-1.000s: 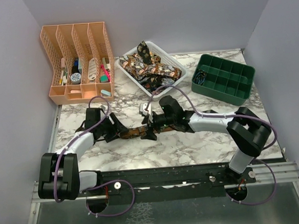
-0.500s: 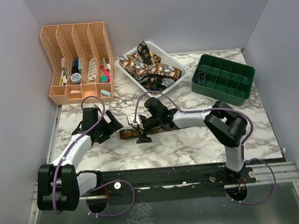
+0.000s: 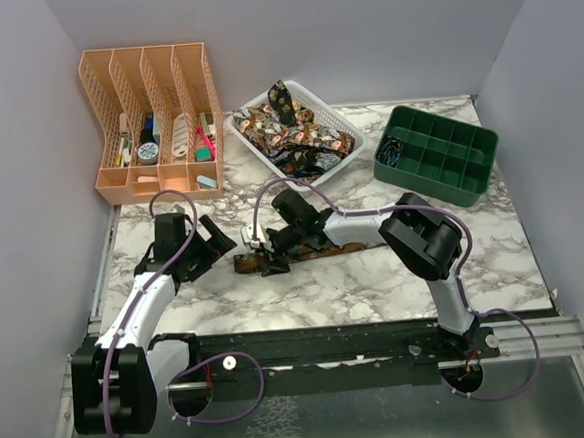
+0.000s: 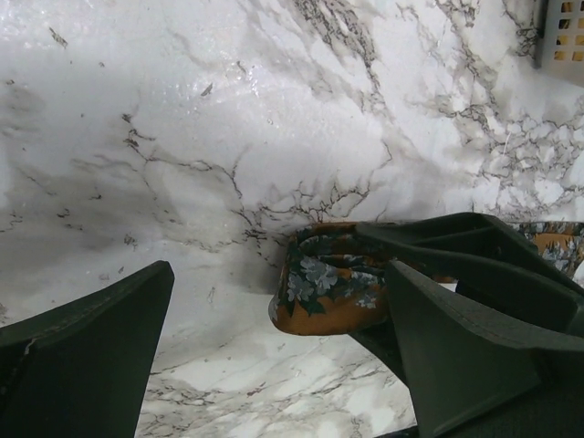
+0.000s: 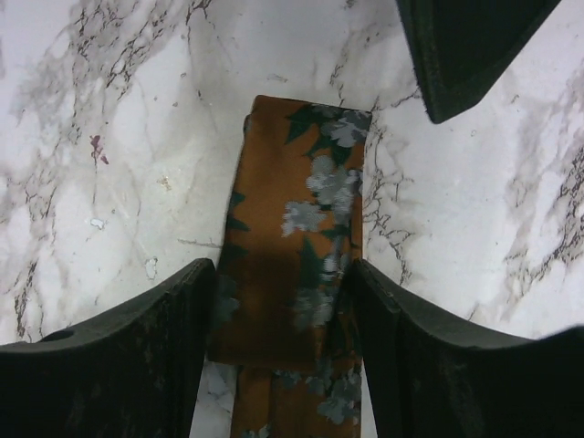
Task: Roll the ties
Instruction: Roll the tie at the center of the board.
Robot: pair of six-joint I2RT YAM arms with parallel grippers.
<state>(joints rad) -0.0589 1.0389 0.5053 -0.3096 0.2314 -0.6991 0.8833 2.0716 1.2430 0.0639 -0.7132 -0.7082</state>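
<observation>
overhead view from behind; both wrist views, close, share the tie [image 5: 292,228].

no readable text, labels or numbers in any view, items in the peach organizer [image 3: 156,138] at the surface's [image 3: 377,283] far left corner too small to read

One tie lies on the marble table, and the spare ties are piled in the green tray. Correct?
No: the spare ties are piled in the white basket, not the green tray. The top external view shows it.
</observation>
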